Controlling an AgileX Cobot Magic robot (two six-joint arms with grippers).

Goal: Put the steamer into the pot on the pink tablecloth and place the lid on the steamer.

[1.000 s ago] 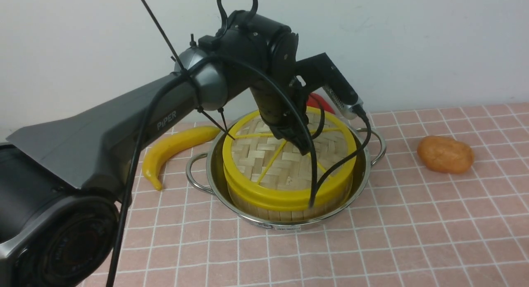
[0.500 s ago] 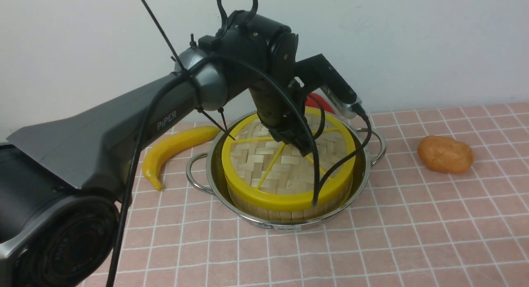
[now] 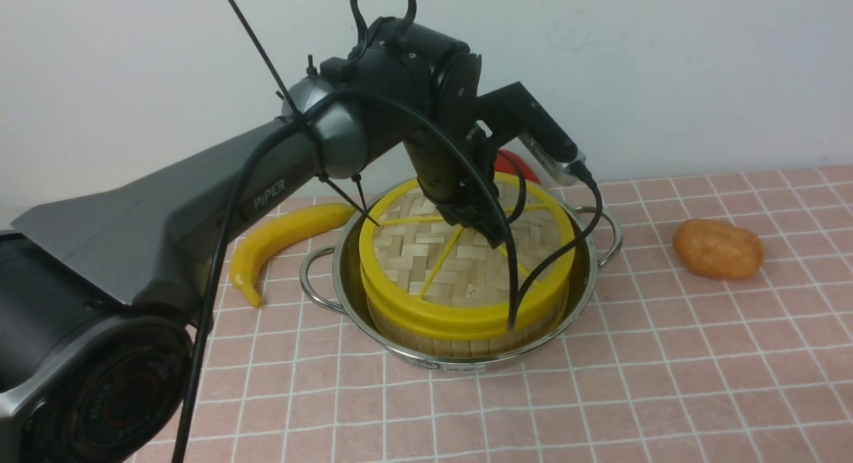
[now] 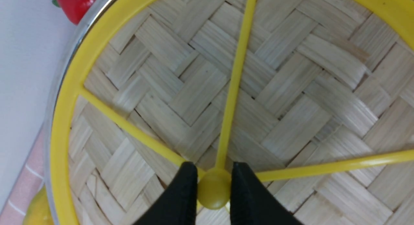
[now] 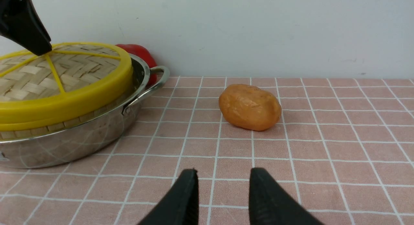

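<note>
On the pink tablecloth (image 3: 666,356) the pot (image 3: 344,276) holds the steamer (image 3: 460,346) with the lid (image 3: 426,263) on top, left hand (image 4: 214,174) clamped on its hub (image 4: 213,194), right hand (image 5: 221,183) apart and empty, so only release seems left.

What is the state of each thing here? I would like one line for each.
lid, resting on the steamer
steamer, inside the pot, covered
pot, upright on the pink tablecloth
left hand, closed on the lid's hub
right hand, open, empty
</note>
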